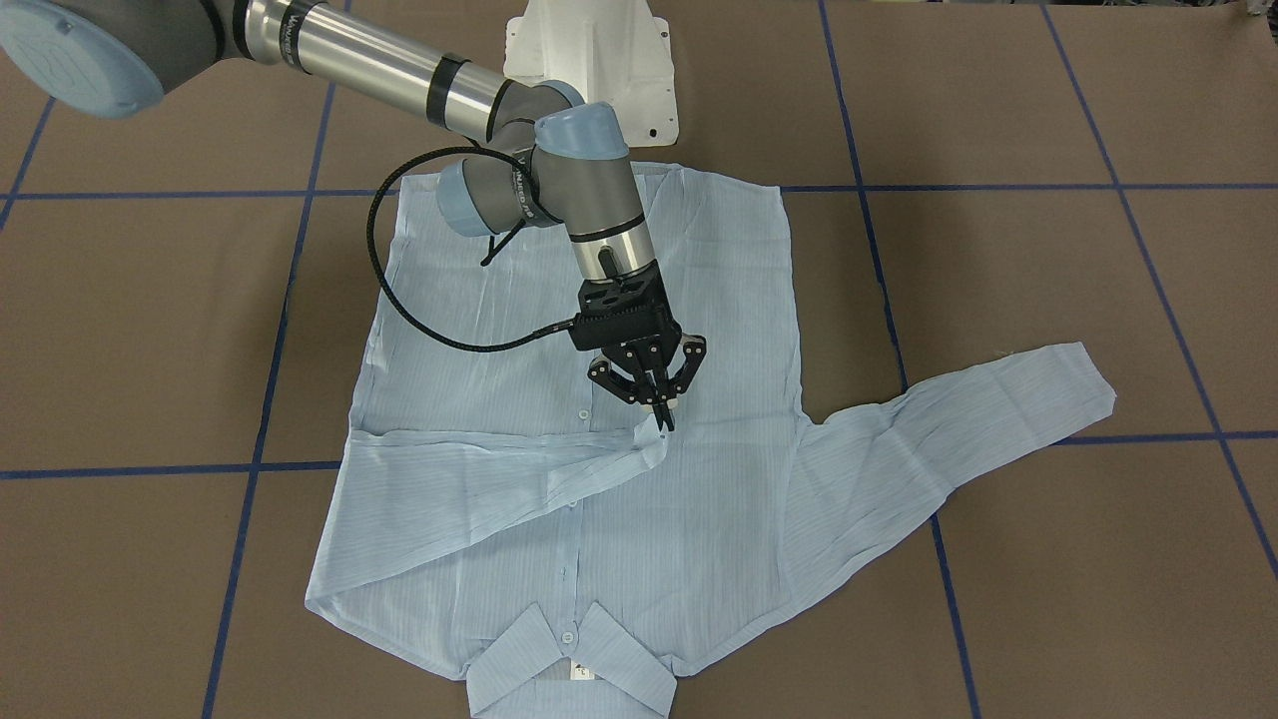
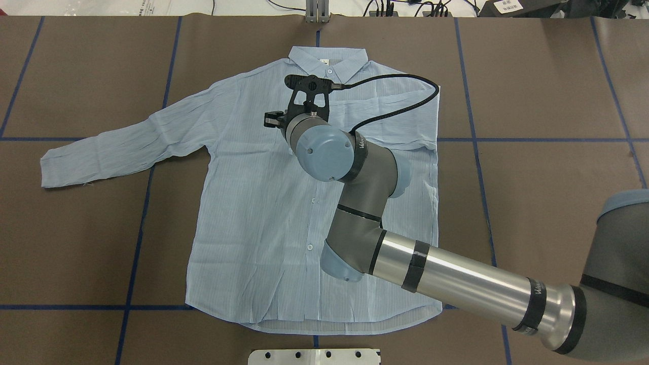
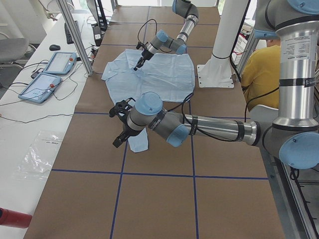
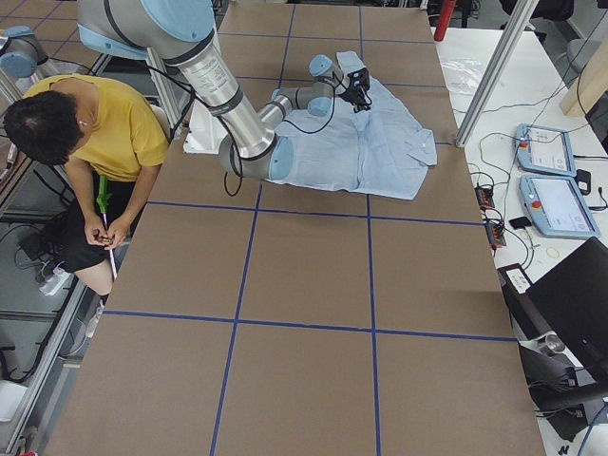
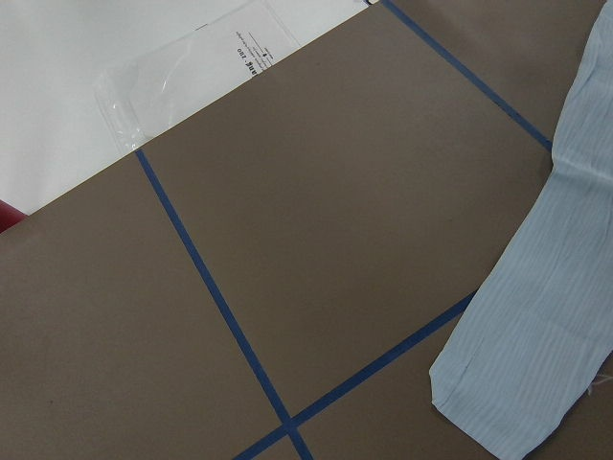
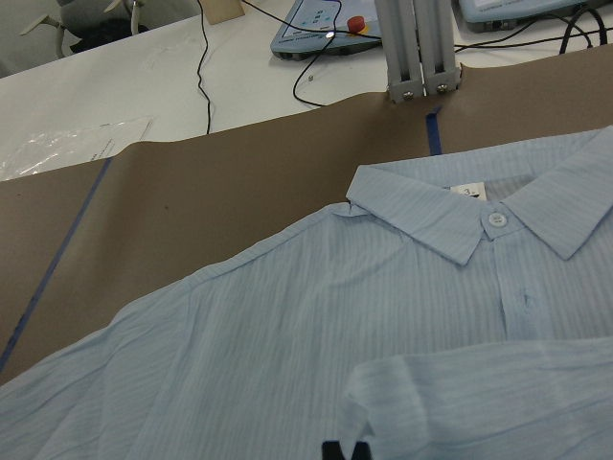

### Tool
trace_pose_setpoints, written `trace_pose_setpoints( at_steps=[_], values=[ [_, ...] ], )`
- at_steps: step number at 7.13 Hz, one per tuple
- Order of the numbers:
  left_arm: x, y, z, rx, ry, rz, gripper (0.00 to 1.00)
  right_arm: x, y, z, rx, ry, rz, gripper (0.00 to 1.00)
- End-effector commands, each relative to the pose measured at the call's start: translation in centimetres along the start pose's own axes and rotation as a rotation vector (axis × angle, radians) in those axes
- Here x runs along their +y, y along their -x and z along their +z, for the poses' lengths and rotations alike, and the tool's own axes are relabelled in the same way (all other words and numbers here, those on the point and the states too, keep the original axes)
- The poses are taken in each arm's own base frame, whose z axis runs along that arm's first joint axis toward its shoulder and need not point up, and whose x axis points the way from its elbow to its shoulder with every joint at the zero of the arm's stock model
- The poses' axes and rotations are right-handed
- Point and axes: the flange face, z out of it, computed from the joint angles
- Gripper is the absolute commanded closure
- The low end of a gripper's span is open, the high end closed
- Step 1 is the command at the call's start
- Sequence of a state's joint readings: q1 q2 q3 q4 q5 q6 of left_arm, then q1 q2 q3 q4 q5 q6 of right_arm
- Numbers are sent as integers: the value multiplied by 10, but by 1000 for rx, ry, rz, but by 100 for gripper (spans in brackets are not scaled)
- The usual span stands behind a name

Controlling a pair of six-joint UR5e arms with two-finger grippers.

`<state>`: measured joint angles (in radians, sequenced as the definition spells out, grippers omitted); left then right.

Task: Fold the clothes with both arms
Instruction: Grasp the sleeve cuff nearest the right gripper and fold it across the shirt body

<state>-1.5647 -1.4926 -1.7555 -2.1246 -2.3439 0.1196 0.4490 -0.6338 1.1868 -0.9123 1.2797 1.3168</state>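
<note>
The light blue shirt (image 1: 699,519) lies flat, front up, collar (image 6: 479,216) at the far side from the robot. One sleeve is folded across the chest. My right gripper (image 1: 663,414) is shut on that sleeve's cuff (image 1: 649,446), just above the shirt's middle. In the overhead view the fingers show beside the right arm's wrist (image 2: 324,152). The other sleeve (image 2: 121,147) lies stretched out to the robot's left. My left gripper (image 3: 116,124) hovers by that sleeve's end (image 3: 138,142). I cannot tell whether it is open or shut. The left wrist view shows only this sleeve (image 5: 536,326).
The brown table has blue tape lines (image 1: 280,330). The white pedestal base (image 1: 589,50) stands at the shirt's hem side. A metal post (image 6: 421,48) rises behind the collar. A plastic bag (image 5: 192,67) lies past the table edge. A person in yellow (image 4: 95,133) sits beside the robot.
</note>
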Motion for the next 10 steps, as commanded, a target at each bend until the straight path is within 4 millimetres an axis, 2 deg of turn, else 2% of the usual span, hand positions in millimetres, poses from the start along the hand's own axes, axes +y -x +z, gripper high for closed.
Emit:
trace_pose_setpoints(
  at_steps=[1, 3, 4, 5, 6, 7, 9, 10],
  values=[
    [2, 1, 2, 0, 4, -2, 0, 2, 42, 13, 15, 13, 61, 1],
    [0, 2, 2, 0, 3, -4, 0, -9, 52, 10, 44, 24, 70, 1],
    [-7, -1, -1, 1, -9, 7, 0, -35, 43, 12, 51, 55, 102, 1],
    [-12, -3, -3, -4, -48, 49, 0, -80, 16, 16, 136, 134, 122, 1],
    [-6, -4, 2, 0, -80, 44, 0, -128, -32, 8, 222, 206, 146, 1],
    [-8, -9, 11, 19, -84, -24, 0, -176, -89, -12, 235, 271, 95, 1],
    [-12, -60, 62, 112, -57, -198, 0, -243, -237, -80, 212, 377, -25, 0],
    [-1, -72, 85, 95, -105, -293, 0, -276, -300, -114, 232, 427, -97, 0]
  ],
)
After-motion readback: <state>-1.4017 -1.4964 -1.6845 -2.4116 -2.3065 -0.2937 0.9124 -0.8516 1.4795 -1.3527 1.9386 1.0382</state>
